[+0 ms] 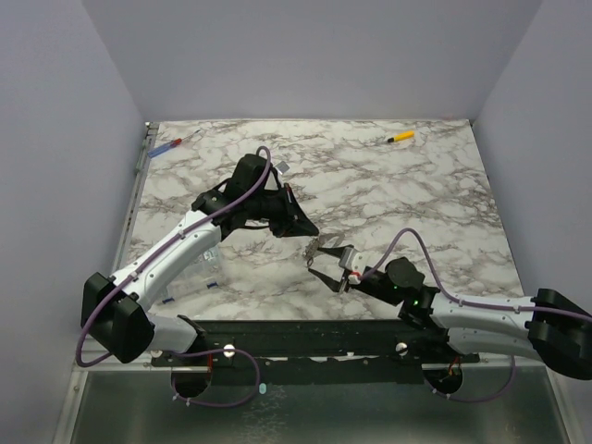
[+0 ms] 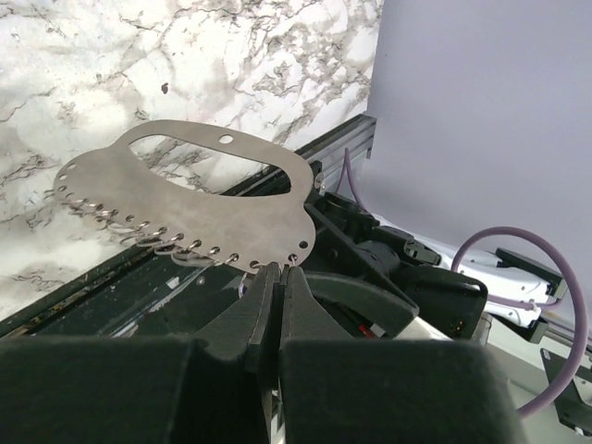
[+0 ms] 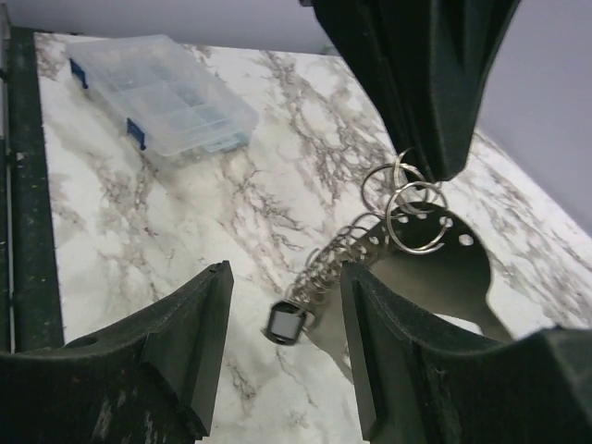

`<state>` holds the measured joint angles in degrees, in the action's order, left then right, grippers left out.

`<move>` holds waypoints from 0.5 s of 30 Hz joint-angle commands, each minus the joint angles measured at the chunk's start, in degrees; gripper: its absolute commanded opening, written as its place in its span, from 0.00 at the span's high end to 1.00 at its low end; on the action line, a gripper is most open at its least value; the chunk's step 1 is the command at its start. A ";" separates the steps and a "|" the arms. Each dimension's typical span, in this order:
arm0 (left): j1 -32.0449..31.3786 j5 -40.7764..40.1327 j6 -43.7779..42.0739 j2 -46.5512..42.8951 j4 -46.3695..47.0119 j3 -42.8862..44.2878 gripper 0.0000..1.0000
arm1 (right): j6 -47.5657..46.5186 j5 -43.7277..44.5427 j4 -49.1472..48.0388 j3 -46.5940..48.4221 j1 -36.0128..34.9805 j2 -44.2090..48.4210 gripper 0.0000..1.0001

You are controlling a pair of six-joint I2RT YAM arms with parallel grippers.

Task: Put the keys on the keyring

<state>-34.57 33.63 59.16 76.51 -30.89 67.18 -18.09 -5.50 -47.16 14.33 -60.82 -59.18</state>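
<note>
— Two claws were near the middle of the surface [image 1: 388, 194]. How were they set?

— The left claw [image 2: 277, 277] was pinched tight on the holed edge of a flat metal plate [image 2: 185, 199] and held it up off the surface. The right claw [image 3: 285, 273] stood partly open, with a jaw on either side of the plate's ringed edge. I could not tell whether the jaws touched it.

— What did the plate look like?

— It was thin, dull silver and rounded, with a long slot cut through it and a line of small holes along one edge. Split rings [image 3: 342, 252] were threaded through many of those holes, packed like a coil, with two larger ones close to the left claw. A small dark block [image 3: 285, 324] sat at the far end of the row.

— Which way did it lie?

— Seen from above, its long axis ran from the left claw down and slightly to the left, its end between the right claw's jaw tips. It hung in the air between the two. A clear plastic box [image 3: 162, 92] lay on the surface well apart from it.
</note>
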 commanded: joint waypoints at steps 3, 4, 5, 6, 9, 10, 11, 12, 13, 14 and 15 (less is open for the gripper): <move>0.55 1.84 0.90 -1.85 1.44 -1.06 1.00 | -5.65 7.57 -2.04 1.54 -0.53 3.24 0.40; 0.55 1.88 0.88 -1.81 1.52 -1.20 1.00 | -6.05 7.29 -2.64 1.50 -0.53 3.49 0.39; 0.51 1.88 0.83 -1.78 1.58 -1.30 1.00 | -6.47 6.97 -3.31 1.57 -0.57 3.49 0.37; 0.55 1.87 0.73 -1.75 1.61 -1.34 1.00 | -6.70 6.84 -4.05 1.77 -0.51 3.28 0.35; 0.63 1.71 0.49 -1.58 1.71 -1.52 1.00 | -7.90 7.08 -5.75 2.91 -0.54 1.65 0.32; 0.65 1.71 0.44 -1.51 1.78 -1.60 1.00 | -8.26 7.08 -6.75 3.01 -0.53 1.35 0.32; 0.64 1.71 0.36 -1.46 1.80 -1.69 1.00 | -8.35 7.19 -7.97 2.92 -0.53 1.31 0.32; 0.71 1.71 0.28 -1.46 1.80 -1.76 1.00 | -8.31 7.59 -9.38 2.72 -0.53 1.51 0.31; 0.73 1.71 0.24 -1.50 1.80 -1.83 1.00 | -8.08 8.24 -10.77 2.48 -0.53 1.79 0.30; 0.89 1.78 0.18 -1.49 1.80 -1.95 1.00 | -7.83 8.98 -11.79 2.20 -0.53 2.25 0.29; 0.96 1.92 0.19 -1.50 1.80 -2.04 1.00 | -7.70 9.51 -12.37 1.83 -0.53 2.82 0.29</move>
<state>-34.17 33.74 59.11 76.18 -30.46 65.82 -24.93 0.64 -52.60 15.68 -60.99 -57.54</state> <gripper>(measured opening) 0.017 0.704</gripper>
